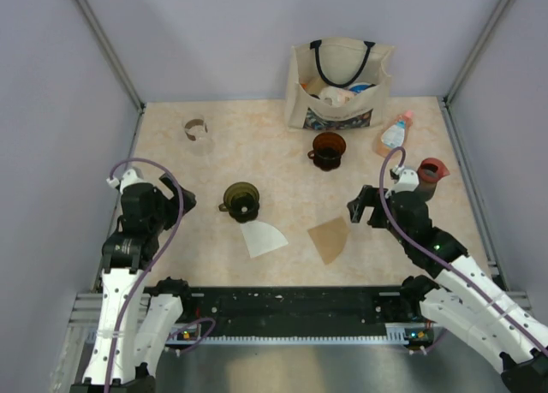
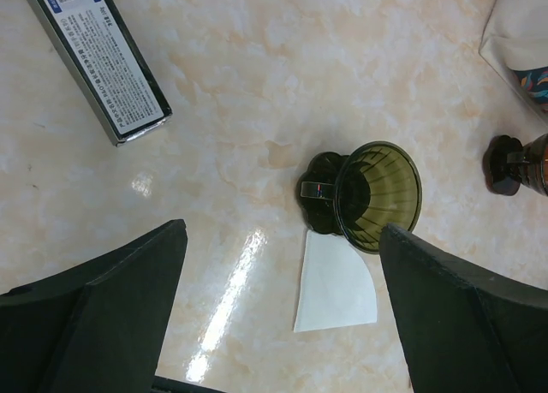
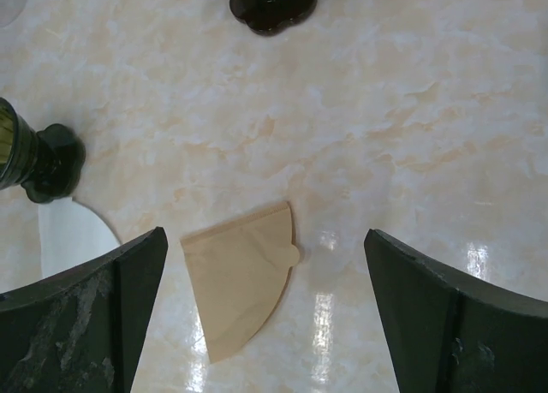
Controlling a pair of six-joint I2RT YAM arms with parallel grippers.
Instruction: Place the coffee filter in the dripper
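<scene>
Plan view of a glossy, beige marble-patterned bench enclosed by plain pale-lilac walls and grey metal corner posts; overhead light leaves bright glints on the surface. A white fan-shaped paper filter lies flat on the bench, its curved edge at the base of an upright olive-green translucent cone dripper. A brown fan-shaped paper filter lies flat to the right, apart from both. Farther back stand an amber-brown dripper, a red plastic cup and a clear glass. A pink-capped bottle lies beside a cream canvas tote bag at the rear wall. The left hand hovers left of the olive dripper, fingers spread wide, holding nothing. The right hand, equally wide open and empty, hangs above the brown filter.
</scene>
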